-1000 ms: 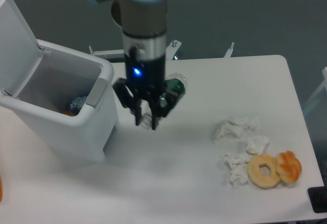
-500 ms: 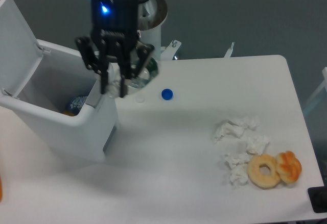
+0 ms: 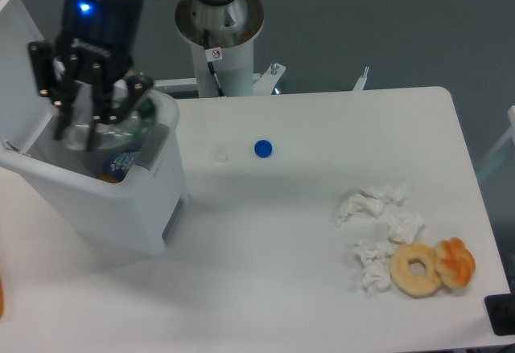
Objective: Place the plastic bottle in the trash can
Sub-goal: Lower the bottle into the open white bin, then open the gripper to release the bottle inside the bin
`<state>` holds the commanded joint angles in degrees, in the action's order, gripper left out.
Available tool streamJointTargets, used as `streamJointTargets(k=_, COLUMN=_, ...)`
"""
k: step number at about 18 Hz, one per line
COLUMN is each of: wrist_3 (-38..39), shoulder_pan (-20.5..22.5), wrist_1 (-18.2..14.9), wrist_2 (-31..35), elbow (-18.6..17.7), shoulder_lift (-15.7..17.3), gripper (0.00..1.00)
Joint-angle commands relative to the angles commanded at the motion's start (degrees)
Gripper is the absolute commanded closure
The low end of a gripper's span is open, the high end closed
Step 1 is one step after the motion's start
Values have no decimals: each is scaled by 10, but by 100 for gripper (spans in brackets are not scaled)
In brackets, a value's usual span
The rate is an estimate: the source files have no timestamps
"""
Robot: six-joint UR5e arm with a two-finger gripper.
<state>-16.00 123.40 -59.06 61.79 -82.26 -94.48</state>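
Bottle: small clear plastic bottle with dark green label (image 3: 133, 121), upper left of frame.
Tool: black two-finger tool (image 3: 84, 128) clamps the bottle.
Place: above the open large white rectangular trash can (image 3: 105, 200).

The clear plastic bottle (image 3: 121, 128) hangs tilted over the open white trash can (image 3: 105, 200).

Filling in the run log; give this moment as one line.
phase: carry over bin | gripper: shut on plastic bottle | position: above open trash can | release: not yet
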Motion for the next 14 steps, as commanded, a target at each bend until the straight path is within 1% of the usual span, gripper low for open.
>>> streamJointTargets(k=1, wrist_3=-2, shoulder_pan=-3, wrist_1=1, wrist_2=0, elbow=-5, shoulder_lift=0, gripper=87)
streamJointTargets(k=3, wrist_3=-6, shoulder_pan=-3, wrist_1=2, wrist_2=0, elbow=-7, shoulder_lift=-3, gripper=80)
streamJointTargets(k=4, wrist_3=-7, shoulder_pan=-3, wrist_1=2, wrist_2=0, elbow=-6, shoulder_lift=-4, gripper=79)
streamJointTargets(k=5, wrist_3=-8, shoulder_pan=-3, wrist_1=3, wrist_2=0, elbow=-6, shoulder_lift=-5, gripper=73)
streamJointTargets(k=8, wrist_3=-21, shoulder_pan=-3, wrist_1=7, wrist_2=-1, elbow=-6, shoulder_lift=-7, gripper=42)
streamJointTargets(k=9, wrist_3=-23, shoulder_pan=-4, wrist_1=7, wrist_2=-1, elbow=-6, shoulder_lift=-8, gripper=28)
streamJointTargets(k=10, wrist_3=-24, shoulder_pan=-4, wrist_1=7, wrist_2=0, elbow=-6, shoulder_lift=-9, gripper=0)
streamJointTargets(k=14, wrist_3=-29, shoulder_pan=-4, wrist_1=7, wrist_2=0, elbow=-4, shoulder_lift=-6, gripper=0)
